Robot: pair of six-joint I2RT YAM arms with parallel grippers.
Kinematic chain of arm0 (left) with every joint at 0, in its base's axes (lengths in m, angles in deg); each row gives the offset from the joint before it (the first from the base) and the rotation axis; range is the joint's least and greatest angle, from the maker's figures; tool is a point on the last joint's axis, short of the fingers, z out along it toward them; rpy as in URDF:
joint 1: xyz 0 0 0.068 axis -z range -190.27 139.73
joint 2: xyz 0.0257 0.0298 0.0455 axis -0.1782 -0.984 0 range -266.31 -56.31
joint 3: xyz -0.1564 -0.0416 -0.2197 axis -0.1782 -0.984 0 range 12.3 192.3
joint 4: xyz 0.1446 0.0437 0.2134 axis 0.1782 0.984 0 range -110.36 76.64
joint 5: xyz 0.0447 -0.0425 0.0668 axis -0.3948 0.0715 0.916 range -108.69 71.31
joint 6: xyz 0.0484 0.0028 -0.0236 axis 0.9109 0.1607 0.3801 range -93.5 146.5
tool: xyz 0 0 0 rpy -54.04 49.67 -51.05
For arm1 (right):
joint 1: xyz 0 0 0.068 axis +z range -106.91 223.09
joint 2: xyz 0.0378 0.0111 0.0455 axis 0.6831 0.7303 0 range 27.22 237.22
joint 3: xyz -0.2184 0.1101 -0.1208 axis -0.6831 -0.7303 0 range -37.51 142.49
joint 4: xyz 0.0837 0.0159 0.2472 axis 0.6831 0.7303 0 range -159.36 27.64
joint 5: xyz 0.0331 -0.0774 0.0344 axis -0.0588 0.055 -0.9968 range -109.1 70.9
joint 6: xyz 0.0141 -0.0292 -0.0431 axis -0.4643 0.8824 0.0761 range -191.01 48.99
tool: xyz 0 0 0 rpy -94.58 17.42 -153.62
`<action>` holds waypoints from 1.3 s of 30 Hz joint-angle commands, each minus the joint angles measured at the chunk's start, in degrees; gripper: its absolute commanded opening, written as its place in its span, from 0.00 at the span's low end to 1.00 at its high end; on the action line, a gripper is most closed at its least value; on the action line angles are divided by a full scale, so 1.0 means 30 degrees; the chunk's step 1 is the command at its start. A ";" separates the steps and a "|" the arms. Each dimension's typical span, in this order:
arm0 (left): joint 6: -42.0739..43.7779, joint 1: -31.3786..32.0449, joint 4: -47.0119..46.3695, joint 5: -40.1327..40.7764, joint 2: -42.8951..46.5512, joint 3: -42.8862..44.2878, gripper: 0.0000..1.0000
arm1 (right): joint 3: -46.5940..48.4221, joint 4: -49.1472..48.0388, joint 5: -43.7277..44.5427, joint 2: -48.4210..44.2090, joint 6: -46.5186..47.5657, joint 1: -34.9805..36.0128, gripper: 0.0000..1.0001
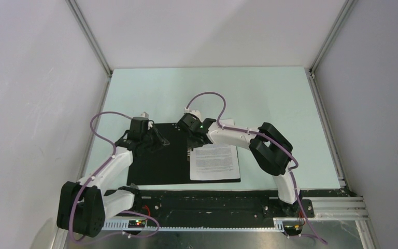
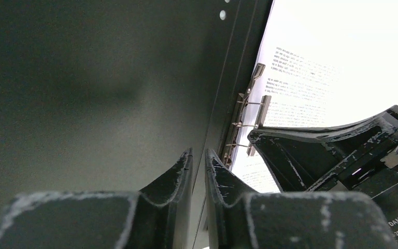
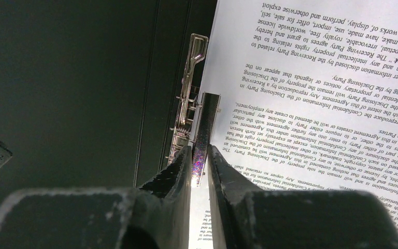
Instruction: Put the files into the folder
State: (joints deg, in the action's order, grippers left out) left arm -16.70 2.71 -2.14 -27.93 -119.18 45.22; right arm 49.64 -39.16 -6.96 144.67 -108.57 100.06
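Note:
The folder [image 1: 155, 168] lies open on the table, black inside up. The files [image 1: 215, 162], white printed sheets, lie on its right half. The metal clip [image 1: 188, 151] sits at the spine beside the sheets' left edge. My right gripper [image 1: 193, 141] is shut on the clip's flat lever [image 3: 205, 124]; its jaws [image 3: 200, 153] pinch it, with the files [image 3: 316, 104] to the right. My left gripper [image 1: 158, 141] is a little above the folder's left half, jaws [image 2: 198, 158] nearly together with nothing between them. The left wrist view shows the clip [image 2: 249, 111] and files [image 2: 311, 88].
The pale green table [image 1: 269, 98] is enclosed by white walls with metal frame posts. The two arms' bases and a black rail [image 1: 212, 199] run along the near edge. The right gripper's finger [image 2: 316, 150] is close to the right of my left gripper.

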 commanded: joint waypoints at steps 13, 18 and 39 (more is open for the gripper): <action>0.0424 -0.0241 -0.0399 -0.0201 -0.0027 -0.0082 0.18 | -0.1138 -0.0284 -0.0376 -0.0764 -0.0704 0.0860 0.15; 0.0414 -0.0252 -0.0552 -0.0230 -0.0256 -0.0059 0.17 | -0.1348 -0.0239 -0.0356 -0.0731 -0.0826 0.1039 0.15; -0.0040 -0.0275 -0.0806 -0.0743 -0.1611 0.1170 0.17 | -0.3924 -0.2732 0.0216 -0.2716 -0.0554 0.1388 0.32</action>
State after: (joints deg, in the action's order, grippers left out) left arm -16.61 2.36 -3.12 -29.24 -123.53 46.10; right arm 39.30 -45.94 -7.53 140.21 -110.65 103.62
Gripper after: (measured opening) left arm 0.173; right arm 0.316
